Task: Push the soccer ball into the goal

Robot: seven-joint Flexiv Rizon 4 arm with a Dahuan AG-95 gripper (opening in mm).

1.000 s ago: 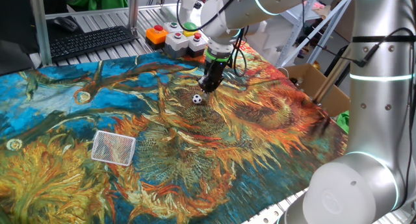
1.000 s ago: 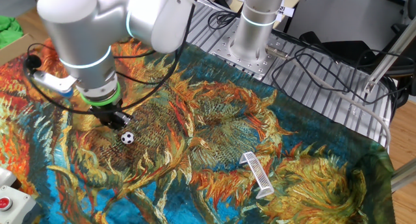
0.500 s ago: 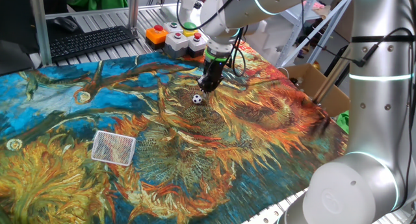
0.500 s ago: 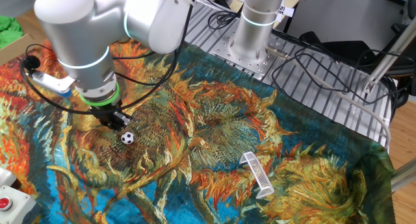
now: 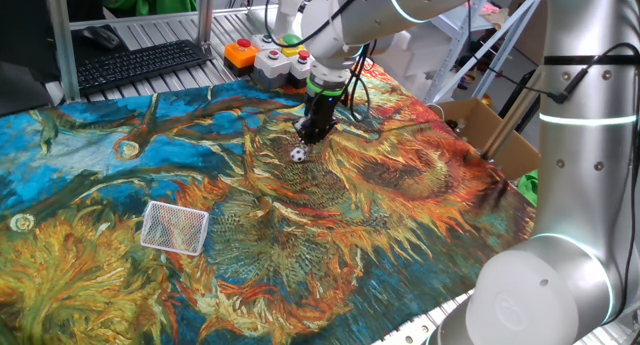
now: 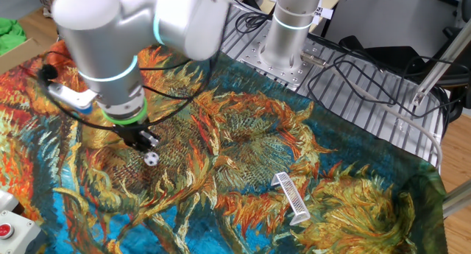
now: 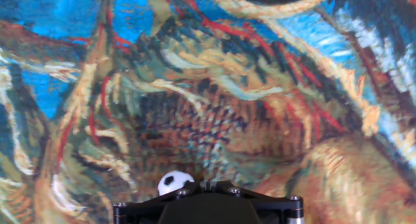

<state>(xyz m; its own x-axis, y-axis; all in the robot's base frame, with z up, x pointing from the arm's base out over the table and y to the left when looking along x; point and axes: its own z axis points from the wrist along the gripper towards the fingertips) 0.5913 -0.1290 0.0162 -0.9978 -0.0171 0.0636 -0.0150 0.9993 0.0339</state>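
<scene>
The soccer ball (image 5: 298, 153) is a tiny white ball with black patches on the sunflower-print cloth. My gripper (image 5: 311, 135) stands upright right behind it, fingers together, touching or nearly touching it. In the other fixed view the ball (image 6: 151, 159) lies just below and right of the gripper (image 6: 145, 142). In the hand view the ball (image 7: 174, 183) peeks out at the left of the shut gripper (image 7: 207, 186). The goal (image 5: 174, 227) is a small white mesh frame lying on the cloth far to the front left, also seen in the other fixed view (image 6: 290, 196).
A box of coloured buttons (image 5: 278, 57) and a keyboard (image 5: 140, 63) sit beyond the cloth's far edge. A cardboard box (image 5: 480, 125) stands to the right. The arm's base (image 6: 291, 33) and cables (image 6: 368, 77) are at the table's side.
My gripper has moved a little toward the goal side, and the ball has rolled the same way just ahead of it. The goal has not moved.
</scene>
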